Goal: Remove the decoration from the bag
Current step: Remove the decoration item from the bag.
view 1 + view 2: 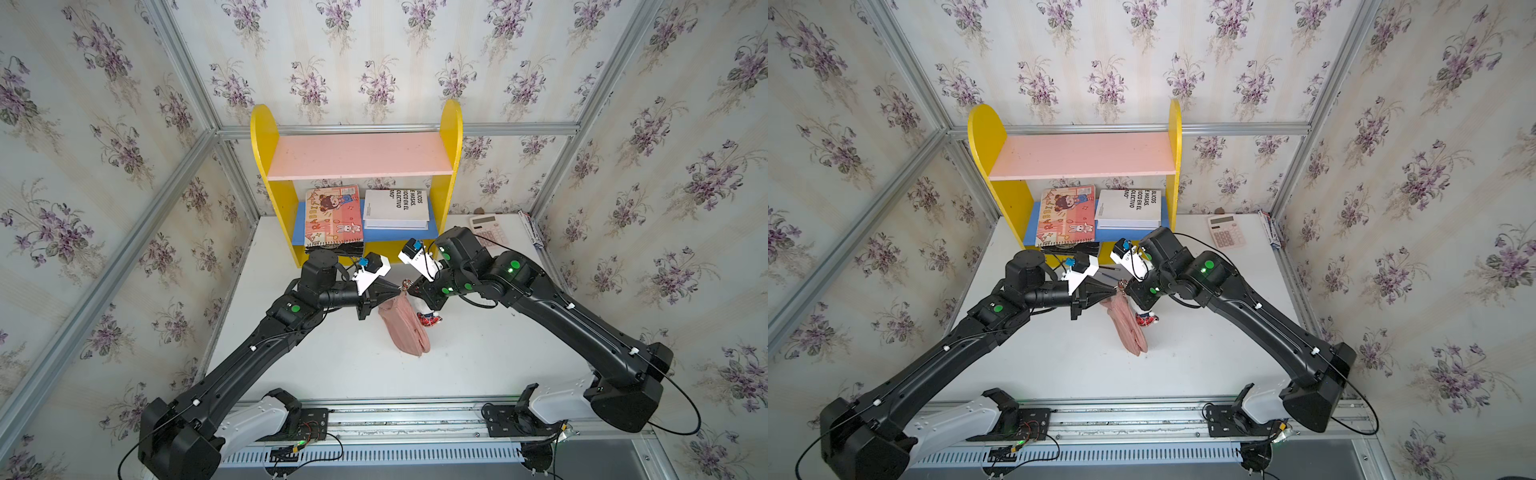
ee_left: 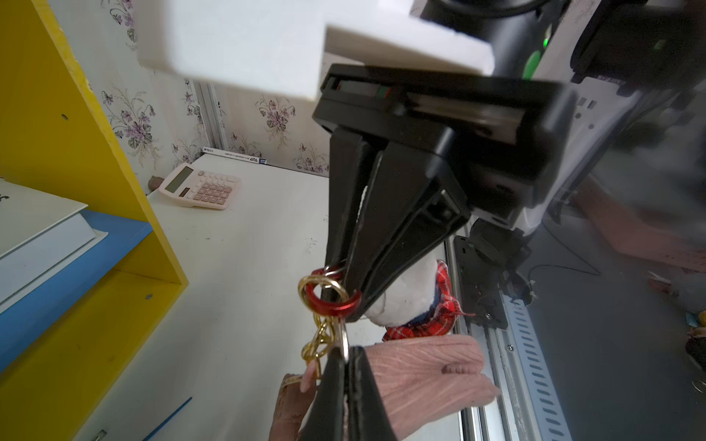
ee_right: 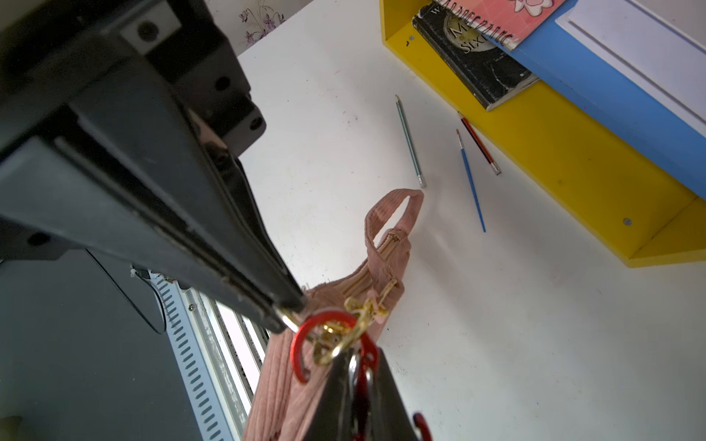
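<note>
Left wrist view shows the left claw [image 2: 347,352] closed on the end of the gold chain [image 2: 317,340] at the top of the bag [image 2: 420,366]. Facing it, the right claw [image 3: 357,357] is clamped on a red ring [image 2: 329,307], which hooks through a gold ring on that chain. The decoration [image 2: 405,301] hangs just behind the right claw's tips, with its white head and plaid body beside the bag's top edge.

In both top views the claws meet tip to tip over the middle of the tabletop [image 1: 478,353]. The bag droops from them toward the near side, and the decoration sits just right of it, under the right claw. Whether the bag's lower end rests on the tabletop I cannot tell, and its inside is hidden.

At the far side stands a yellow shelf [image 1: 266,137]. Its blue board holds a pink notebook [image 1: 332,216] on the left and a white book [image 1: 395,205] on the right. A black book [image 3: 473,57] lies on the bottom board beneath them. A calculator [image 1: 1225,232] lies at the far right of the tabletop. A pencil [image 3: 409,141], a blue brush [image 3: 472,183] and a red pencil [image 3: 479,143] lie between shelf and bag.
</note>
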Available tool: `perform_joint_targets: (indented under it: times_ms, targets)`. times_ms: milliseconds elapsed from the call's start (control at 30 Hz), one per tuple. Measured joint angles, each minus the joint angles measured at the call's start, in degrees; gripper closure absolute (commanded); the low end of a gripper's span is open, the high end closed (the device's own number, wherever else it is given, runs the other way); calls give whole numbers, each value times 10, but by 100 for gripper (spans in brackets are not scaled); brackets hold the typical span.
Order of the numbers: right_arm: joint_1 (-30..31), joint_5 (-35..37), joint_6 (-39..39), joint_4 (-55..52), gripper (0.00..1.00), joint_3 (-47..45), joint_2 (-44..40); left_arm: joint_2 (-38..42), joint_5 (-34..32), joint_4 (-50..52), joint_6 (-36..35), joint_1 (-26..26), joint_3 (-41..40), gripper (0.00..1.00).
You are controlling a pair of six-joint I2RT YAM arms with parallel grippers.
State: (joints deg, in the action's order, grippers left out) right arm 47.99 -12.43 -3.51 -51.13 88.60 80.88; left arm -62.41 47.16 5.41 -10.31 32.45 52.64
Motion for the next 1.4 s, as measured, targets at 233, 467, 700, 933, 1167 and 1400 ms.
perform_joint_targets:
  times_ms: [233, 467, 700, 933, 1167, 1400]
  targets:
    - [0, -1, -34, -25, 99, 23, 5, 24, 5, 30, 9, 0, 5, 74]
    - [1, -26, -65, -33, 98, 24, 5, 13, 24, 54, 5, -9, 23, 60]
    - [6, -44, -80, -40, 98, 23, 4, -21, 45, 47, -15, -10, 39, 57]
    - [7, -46, -82, -43, 99, 21, 0, -43, 76, 31, -20, -13, 49, 69]
    - [7, -36, -80, -42, 99, 19, -2, -41, 96, 26, -23, -13, 41, 88]
    - [7, -25, -70, -40, 100, 20, 1, -39, 88, 26, -26, -13, 41, 99]
